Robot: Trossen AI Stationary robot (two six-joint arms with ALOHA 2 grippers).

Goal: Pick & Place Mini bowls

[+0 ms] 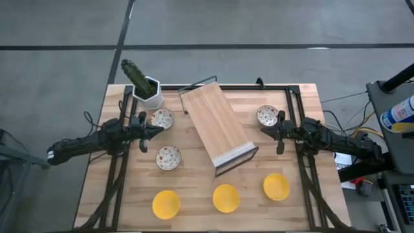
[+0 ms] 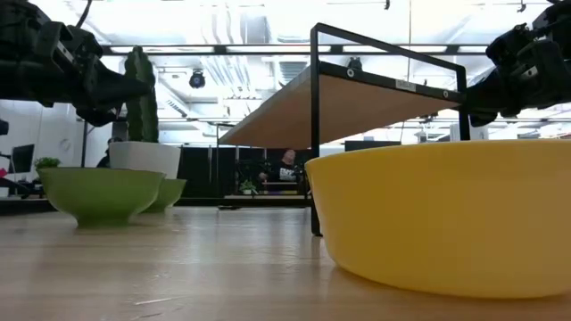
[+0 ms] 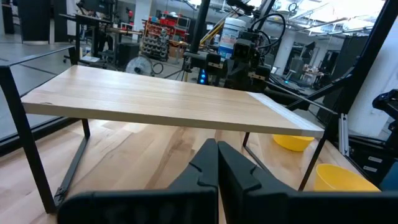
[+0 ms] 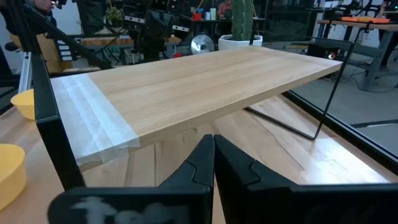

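In the high view three white bowls with red-speckled insides sit on their bases: one (image 1: 162,118) near the left gripper, one (image 1: 169,157) nearer the front, one (image 1: 267,116) by the right gripper. Three yellow bowls (image 1: 165,203) (image 1: 226,198) (image 1: 276,186) stand in a row along the near edge. My left gripper (image 1: 160,131) hovers shut between the two left speckled bowls, pointing toward the shelf. My right gripper (image 1: 264,131) is shut, just near of the right speckled bowl. Both wrist views show shut fingers (image 3: 217,163) (image 4: 213,155) facing the shelf.
A wooden shelf on a black metal frame (image 1: 216,127) stands slanted across the table's middle, between the arms. A white hexagonal pot with a cactus (image 1: 147,88) stands at the far left corner. Black rails (image 1: 294,97) run along the table's sides.
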